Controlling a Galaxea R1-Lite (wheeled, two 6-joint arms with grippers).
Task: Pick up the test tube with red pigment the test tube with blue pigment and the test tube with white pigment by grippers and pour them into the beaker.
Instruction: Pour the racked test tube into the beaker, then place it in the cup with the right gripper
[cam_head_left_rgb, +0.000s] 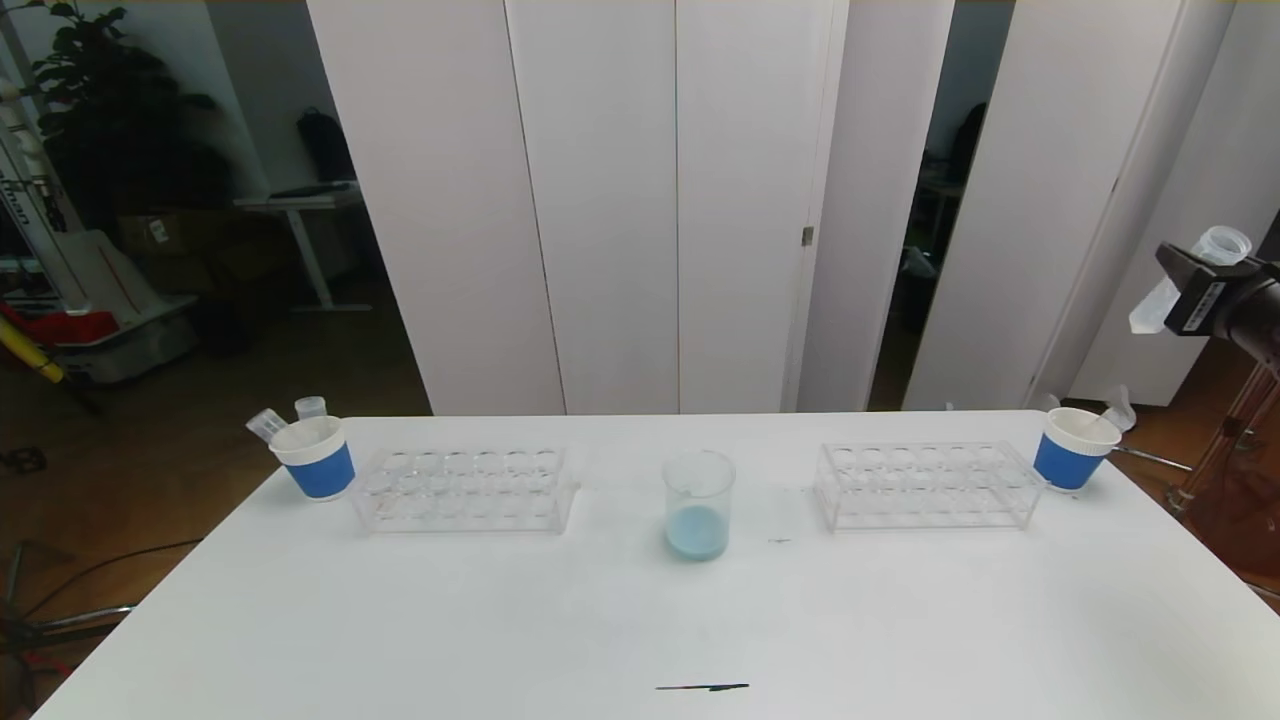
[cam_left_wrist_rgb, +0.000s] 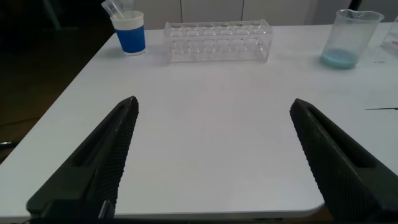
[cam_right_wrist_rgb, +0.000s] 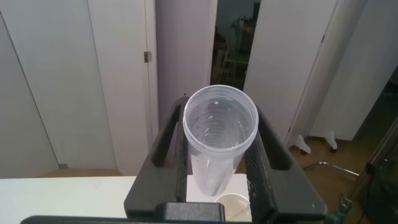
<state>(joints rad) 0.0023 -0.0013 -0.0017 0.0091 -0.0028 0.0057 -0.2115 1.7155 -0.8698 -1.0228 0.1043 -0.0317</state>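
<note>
Fingers of my right gripper (cam_right_wrist_rgb: 217, 163) clamp an empty clear tube (cam_right_wrist_rgb: 219, 134) high above the right cup (cam_head_left_rgb: 1072, 447); my left gripper (cam_left_wrist_rgb: 214, 158) hangs spread.

No lettering can be read anywhere. The right claw (cam_head_left_rgb: 1195, 285) carries a white label on its side, but the print on it is too small to make out. A banner (cam_head_left_rgb: 25, 190) at the far left of the room shows dark letters, cut off and unreadable.

White folding panels (cam_head_left_rgb: 640, 200) back the table (cam_head_left_rgb: 640, 620); dark room behind.
</note>
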